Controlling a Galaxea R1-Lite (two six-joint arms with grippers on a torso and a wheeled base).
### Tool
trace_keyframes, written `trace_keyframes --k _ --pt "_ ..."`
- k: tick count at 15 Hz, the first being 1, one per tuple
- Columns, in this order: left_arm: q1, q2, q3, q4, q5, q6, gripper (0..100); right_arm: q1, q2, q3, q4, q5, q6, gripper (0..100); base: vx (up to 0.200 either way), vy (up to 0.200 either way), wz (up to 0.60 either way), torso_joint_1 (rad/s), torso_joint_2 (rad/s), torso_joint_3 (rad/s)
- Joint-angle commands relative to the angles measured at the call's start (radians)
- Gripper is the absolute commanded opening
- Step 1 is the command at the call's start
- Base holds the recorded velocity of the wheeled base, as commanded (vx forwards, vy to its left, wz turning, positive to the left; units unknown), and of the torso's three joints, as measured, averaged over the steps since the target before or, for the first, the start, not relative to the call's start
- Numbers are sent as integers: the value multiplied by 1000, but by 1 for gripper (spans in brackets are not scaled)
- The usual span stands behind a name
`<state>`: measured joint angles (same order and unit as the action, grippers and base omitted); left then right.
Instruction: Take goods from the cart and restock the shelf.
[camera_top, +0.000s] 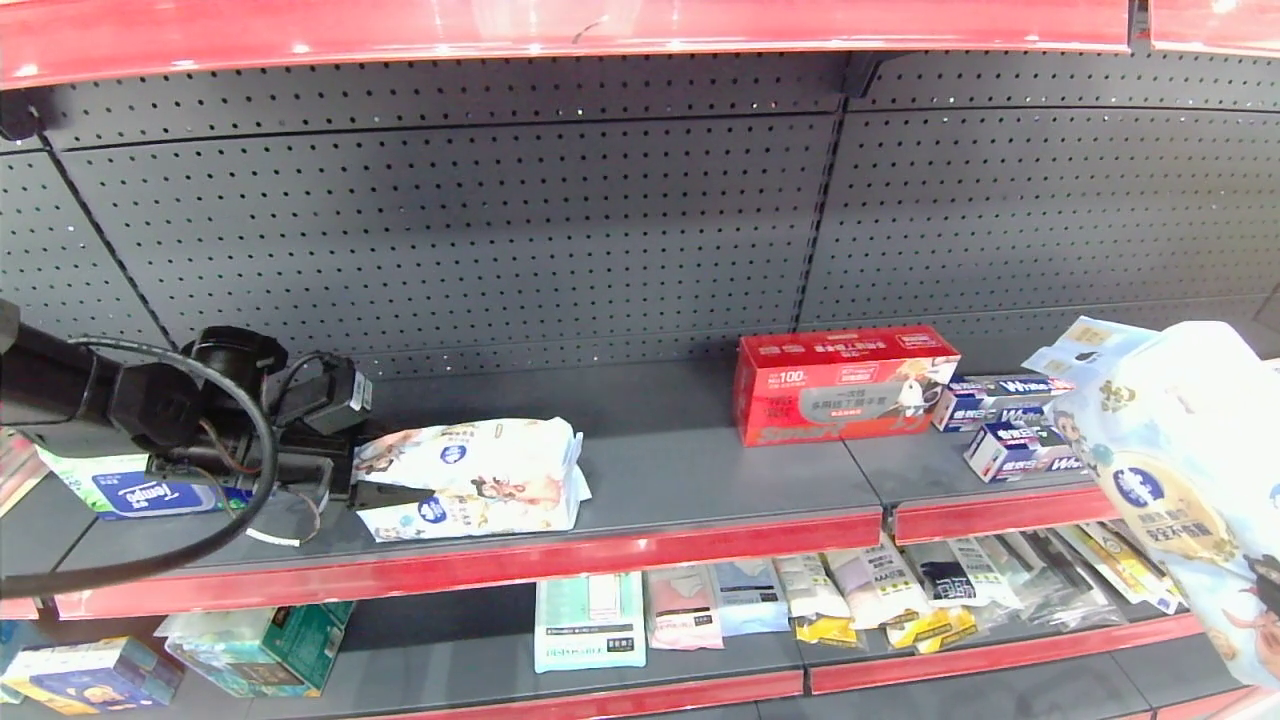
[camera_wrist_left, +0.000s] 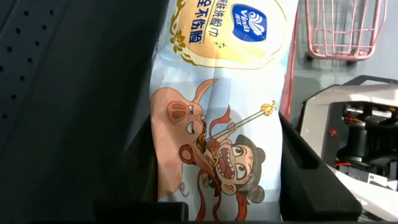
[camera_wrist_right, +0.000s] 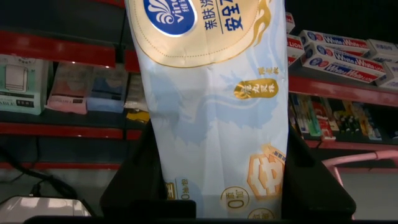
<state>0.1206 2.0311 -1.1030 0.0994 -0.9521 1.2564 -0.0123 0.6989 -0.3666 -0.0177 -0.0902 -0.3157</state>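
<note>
A white and pale-blue soft pack with cartoon print (camera_top: 470, 478) lies on the grey middle shelf (camera_top: 660, 470), left of centre. My left gripper (camera_top: 345, 480) is at its left end, shut on it. In the left wrist view the pack (camera_wrist_left: 217, 124) fills the gap between the two black fingers (camera_wrist_left: 140, 168). A second pack of the same kind (camera_top: 1185, 470) hangs in the air at the far right, in front of the shelf. My right gripper (camera_wrist_right: 217, 180) is shut on this pack (camera_wrist_right: 211, 99).
A red box (camera_top: 845, 385) and several toothpaste boxes (camera_top: 1010, 425) stand on the shelf's right half. A blue tissue pack (camera_top: 130, 490) lies behind the left arm. Bare shelf lies between the pack and the red box. Small packets (camera_top: 850, 590) fill the lower shelf. A pink cart basket (camera_wrist_left: 345, 28) stands behind.
</note>
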Motion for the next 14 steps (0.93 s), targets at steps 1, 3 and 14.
trace_keyframes --k 1,3,14 --pt "8 3 3 0 4 1 0 0 -1 -3 -1 0 0 0 0 0 0 0 0 0" --pt "10 3 11 -3 7 1 0 0 1 -5 -1 0 0 0 0 0 0 0 0 0" --pt "16 1 12 8 47 54 0 2 2 -5 -1 0 0 0 0 0 0 0 0 0"
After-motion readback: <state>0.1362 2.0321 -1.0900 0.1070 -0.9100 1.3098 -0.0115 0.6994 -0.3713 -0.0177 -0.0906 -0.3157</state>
